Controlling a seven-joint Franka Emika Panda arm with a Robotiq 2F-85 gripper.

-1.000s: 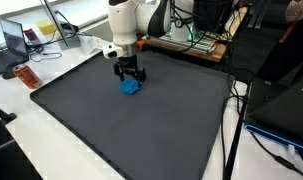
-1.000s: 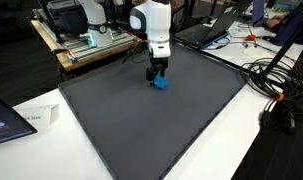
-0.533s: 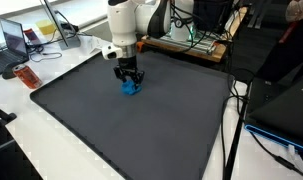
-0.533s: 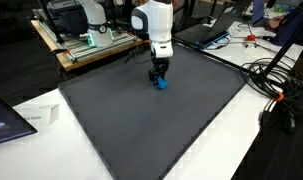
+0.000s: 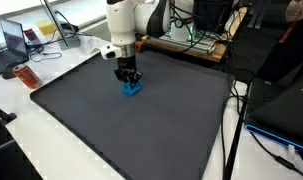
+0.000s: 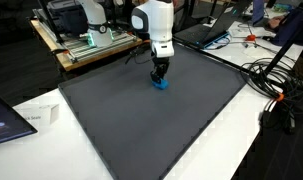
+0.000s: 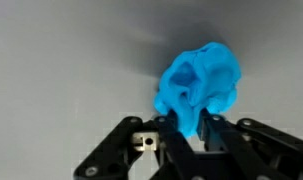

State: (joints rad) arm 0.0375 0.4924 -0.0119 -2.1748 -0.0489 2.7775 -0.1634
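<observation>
Fingers [image 7: 188, 128] clenched on the crumpled blue object [image 7: 201, 85], center of the wrist view, resting on the dark mat [image 5: 141, 125] over the table [image 5: 51, 115].

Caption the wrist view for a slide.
Pincer shut on a crumpled blue object resting on a grey mat.

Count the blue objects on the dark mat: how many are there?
1. The blue object sits on the dark mat near the robot-side edge in both exterior views, pinched by the gripper. The wrist view shows it too. None seems hidden.
</observation>
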